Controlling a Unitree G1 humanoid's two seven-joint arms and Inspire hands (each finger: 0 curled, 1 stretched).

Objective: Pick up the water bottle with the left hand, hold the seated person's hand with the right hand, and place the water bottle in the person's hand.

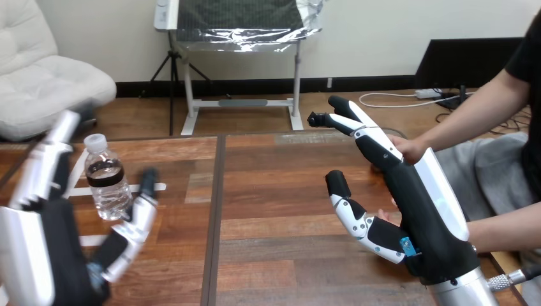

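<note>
Clear plastic water bottle [108, 182] is seen upright on the wooden table [281, 191], set between the straight fingers and the spread thumb of the left hand [57, 255]; the hand is wide open and no grip on the bottle is seen. The right hand [421, 210] is raised on edge, fingers stretched straight ahead, thumb held apart, nothing grasped. The person's hand [410, 151] is partly hidden just behind its palm; contact between them cannot be judged.
</note>
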